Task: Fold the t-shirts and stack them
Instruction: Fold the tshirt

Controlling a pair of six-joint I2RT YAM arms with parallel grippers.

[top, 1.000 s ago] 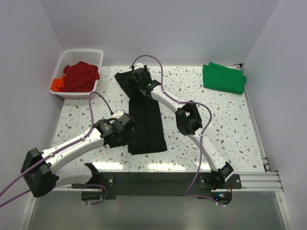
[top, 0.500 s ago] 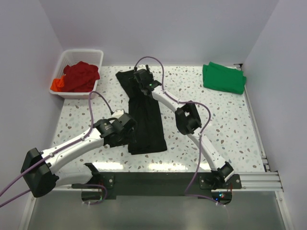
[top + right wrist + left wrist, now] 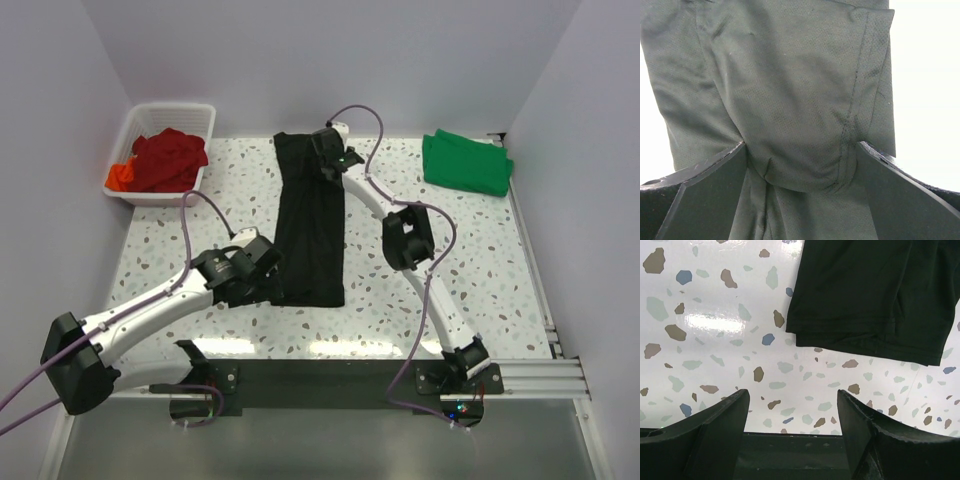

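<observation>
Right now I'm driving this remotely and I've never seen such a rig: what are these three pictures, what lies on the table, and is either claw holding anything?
The wide picture looks down from above and behind two white robot arms bolted at the near edge of the speckled table. The other two come from cameras on each wrist, with that arm's own dark fingers along the bottom.

On the table: a black t-shirt laid out as a long strip, a folded green t-shirt at the far right, and a white basket at the far left holding a dark red t-shirt and an orange t-shirt.

The left gripper is open above bare table by the black shirt's near edge, holding nothing. The right gripper is open at its far end, with fabric bunched between its fingers but not clamped.
</observation>
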